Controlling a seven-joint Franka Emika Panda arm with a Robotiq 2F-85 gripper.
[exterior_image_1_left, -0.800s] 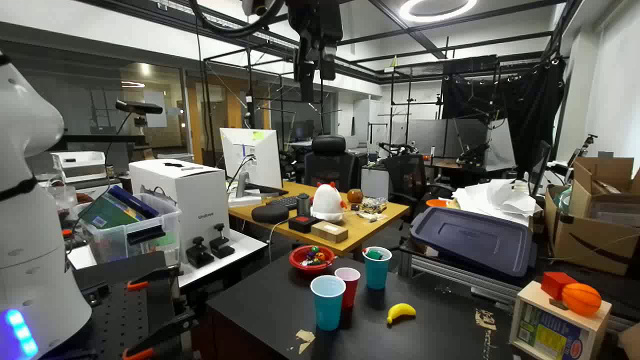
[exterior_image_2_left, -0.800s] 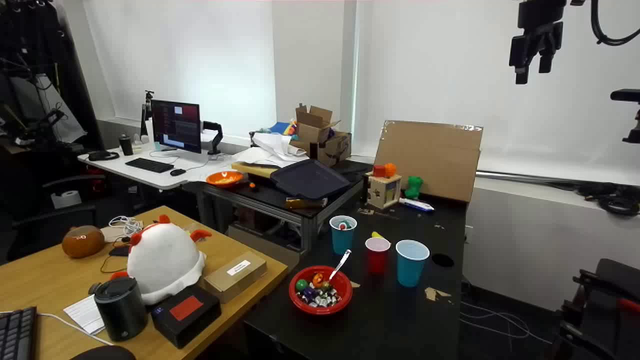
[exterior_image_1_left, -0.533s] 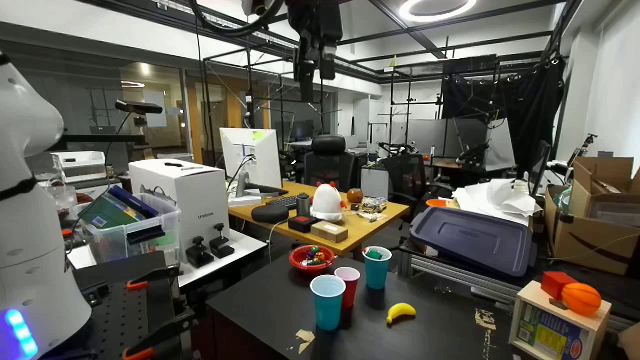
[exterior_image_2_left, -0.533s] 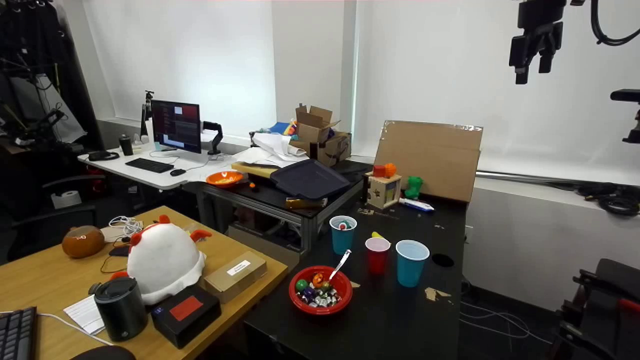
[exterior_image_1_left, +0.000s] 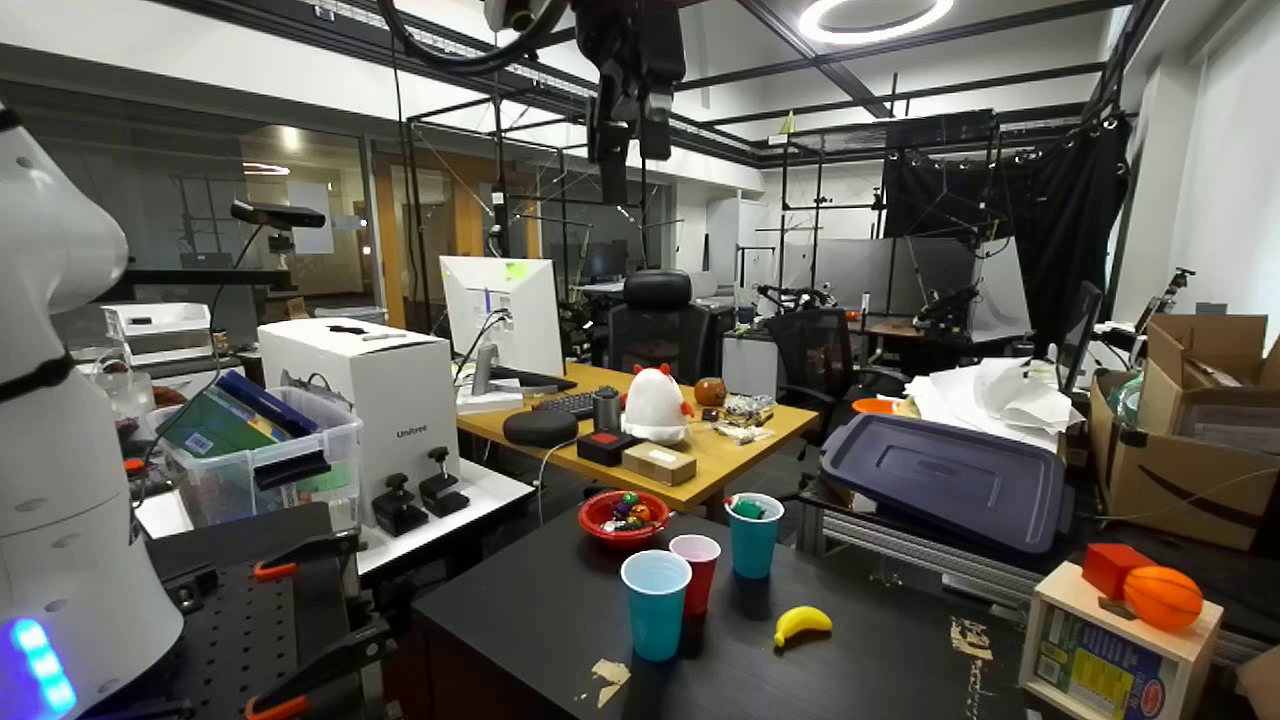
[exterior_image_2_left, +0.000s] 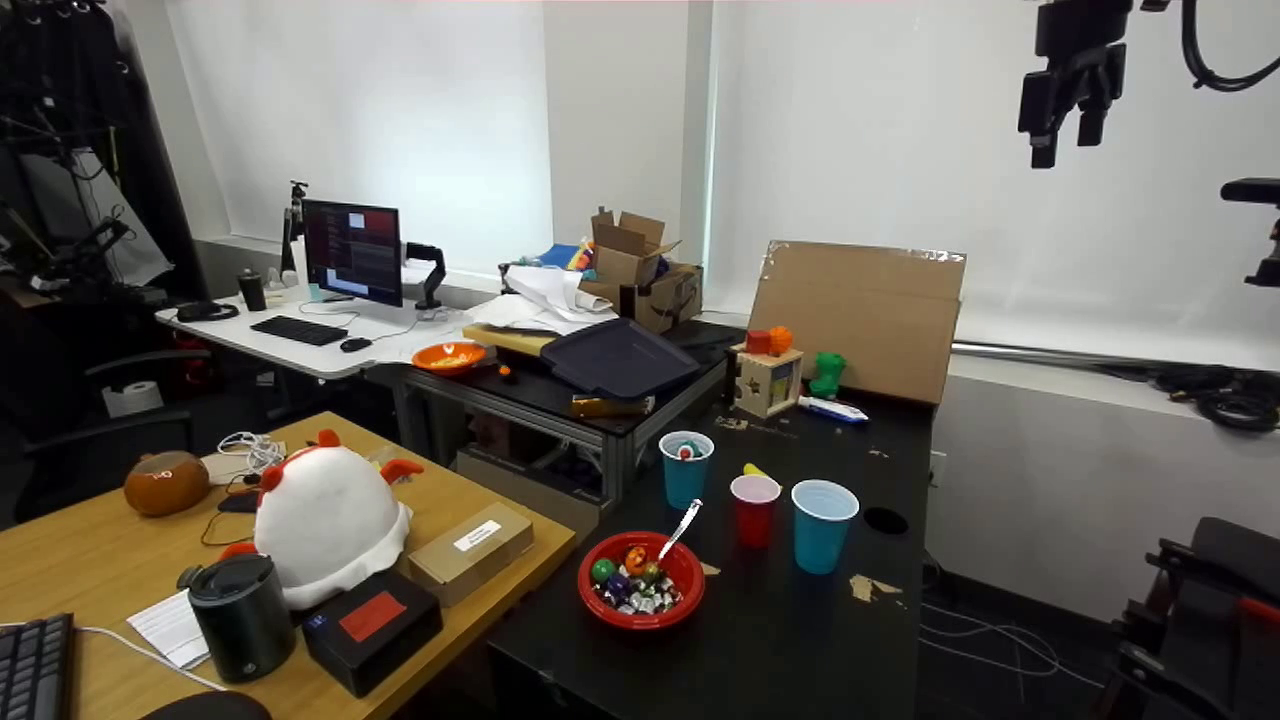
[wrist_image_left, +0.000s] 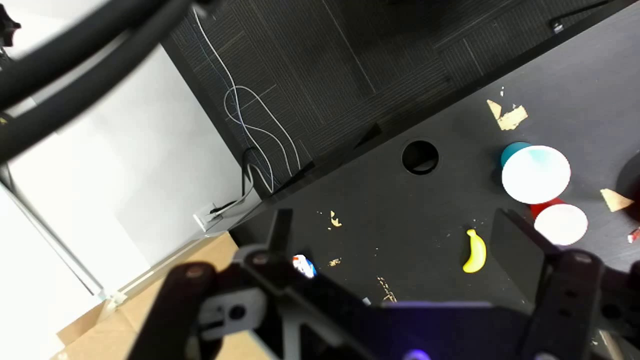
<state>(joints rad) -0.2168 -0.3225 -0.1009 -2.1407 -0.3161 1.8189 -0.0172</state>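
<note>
- Dark letters on the side of a white box (exterior_image_1_left: 395, 385) spell "Unitree".
- A brown carton (exterior_image_1_left: 1185, 490) carries a dark, curved, arrow-like print.
- On the wooden desk (exterior_image_2_left: 80, 560), a small cardboard box (exterior_image_2_left: 470, 564) wears a white label (exterior_image_2_left: 478, 535) whose print is too small to read; just beside it, a black box (exterior_image_2_left: 370, 665) has a red patch (exterior_image_2_left: 372, 616) on top.
- The pale wooden box (exterior_image_2_left: 762, 402) shows a star-shaped hole; its green, blue and yellow printed panel (exterior_image_1_left: 1095, 665) has words too blurred to make out. A red block (exterior_image_1_left: 1115, 570) and an orange ball (exterior_image_1_left: 1162, 598) with dark basketball-like lines sit on top.
- The banana (wrist_image_left: 475, 251) is bright yellow, smooth and gently curved; it lies on the black table (exterior_image_1_left: 540, 600), near the blue cup (exterior_image_1_left: 656, 615) and the red cup (exterior_image_1_left: 702, 588), touching neither.
- Both cups stand upright with pale insides, close together; another blue cup (exterior_image_1_left: 752, 548), also upright, holds something green (exterior_image_1_left: 748, 511) with a touch of red.
- The red bowl (exterior_image_2_left: 640, 622) holds shiny silver bits and balls in green, orange and purple, with a glossy handle (exterior_image_2_left: 682, 527) leaning out over the rim.
- The gripper (exterior_image_2_left: 1067, 145) hangs high above the black table, its jaws spread wide around open air; in the wrist view the banana shows between the black fingers (wrist_image_left: 517, 250), well below them.
</note>
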